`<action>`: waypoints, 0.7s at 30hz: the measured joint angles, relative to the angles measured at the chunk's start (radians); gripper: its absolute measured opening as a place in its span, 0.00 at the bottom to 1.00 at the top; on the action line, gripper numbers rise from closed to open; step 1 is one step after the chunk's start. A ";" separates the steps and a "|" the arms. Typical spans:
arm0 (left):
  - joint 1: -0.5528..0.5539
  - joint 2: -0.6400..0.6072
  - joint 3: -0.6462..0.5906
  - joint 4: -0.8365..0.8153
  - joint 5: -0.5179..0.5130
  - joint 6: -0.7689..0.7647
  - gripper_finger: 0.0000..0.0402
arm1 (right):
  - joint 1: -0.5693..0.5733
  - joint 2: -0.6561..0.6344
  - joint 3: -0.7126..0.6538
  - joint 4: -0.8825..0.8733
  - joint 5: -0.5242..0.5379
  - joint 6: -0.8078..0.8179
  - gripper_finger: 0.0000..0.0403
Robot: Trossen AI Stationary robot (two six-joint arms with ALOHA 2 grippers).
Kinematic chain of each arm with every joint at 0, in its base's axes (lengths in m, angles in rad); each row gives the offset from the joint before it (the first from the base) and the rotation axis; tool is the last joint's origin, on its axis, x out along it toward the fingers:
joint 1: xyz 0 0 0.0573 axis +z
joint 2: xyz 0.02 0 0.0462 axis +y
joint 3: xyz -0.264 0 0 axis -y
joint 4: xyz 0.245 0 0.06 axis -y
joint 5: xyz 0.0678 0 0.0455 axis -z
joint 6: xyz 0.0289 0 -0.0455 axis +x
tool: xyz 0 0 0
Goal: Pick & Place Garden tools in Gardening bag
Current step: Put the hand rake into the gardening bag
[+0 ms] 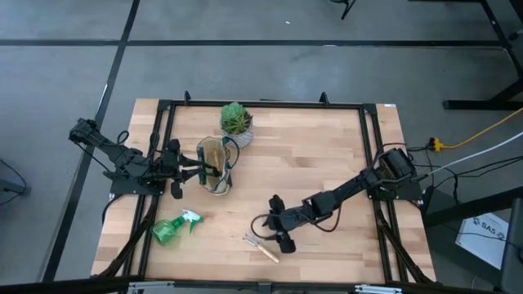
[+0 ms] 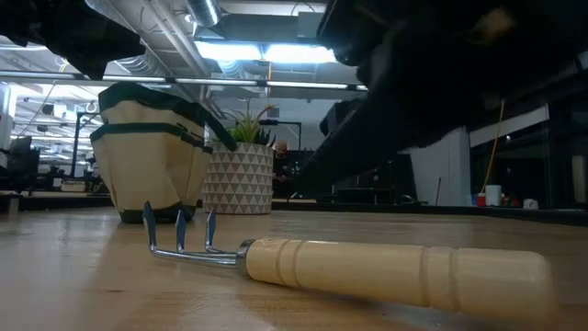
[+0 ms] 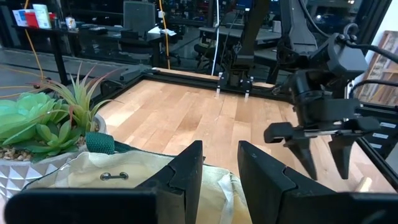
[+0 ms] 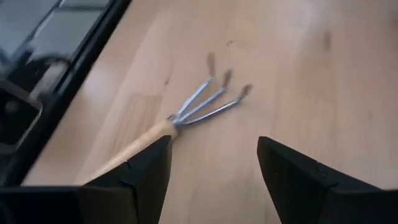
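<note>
The cream gardening bag [image 1: 216, 166] with green trim stands at the table's left middle and also shows in the low view [image 2: 147, 152]. My left gripper [image 1: 199, 171] is at the bag's left rim, part open. The wooden-handled mini rake [image 1: 261, 247] lies flat near the front edge, also in the low view [image 2: 367, 267] and the right wrist view [image 4: 180, 118]. My right gripper [image 1: 280, 231] hangs open just above and right of the rake, touching nothing. The green spray bottle [image 1: 173, 229] lies on its side at the front left. Trowel and shears do not show. My left gripper reaches over the bag's cream top rim [image 3: 219, 194] with its two fingers apart, on the side of the bag toward the table's left. The fingers come about level from the table's left. The bag stands upright on the table.
A potted green plant [image 1: 236, 122] in a white patterned pot stands just behind the bag, toward the far edge. A black frame [image 1: 261, 104] runs around the table. Bare wood lies between the bag and the rake.
</note>
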 joint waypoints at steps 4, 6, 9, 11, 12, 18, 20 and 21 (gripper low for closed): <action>0.000 0.000 0.000 0.000 0.000 0.000 0.24 | -0.011 0.000 0.000 -0.005 -0.002 0.105 0.60; 0.000 0.000 0.000 0.000 0.000 0.000 0.24 | -0.011 0.000 0.011 -0.024 -0.028 0.114 0.60; 0.000 0.000 0.000 0.000 0.000 0.000 0.24 | -0.008 0.000 0.037 -0.075 -0.042 0.093 0.60; 0.000 0.000 0.000 0.000 0.000 0.000 0.24 | -0.008 0.000 0.064 -0.126 -0.042 0.067 0.60; 0.000 0.000 0.000 0.000 0.000 0.000 0.24 | -0.009 0.000 0.083 -0.156 -0.042 0.054 0.60; 0.000 0.000 0.000 0.000 0.000 0.000 0.24 | -0.003 -0.001 0.197 -0.343 -0.041 0.045 0.60; 0.000 0.000 0.000 0.000 0.000 0.000 0.24 | 0.008 -0.002 0.230 -0.377 -0.041 0.070 0.60; 0.000 0.000 0.000 0.000 0.000 0.000 0.24 | 0.015 -0.002 0.242 -0.388 -0.041 0.086 0.60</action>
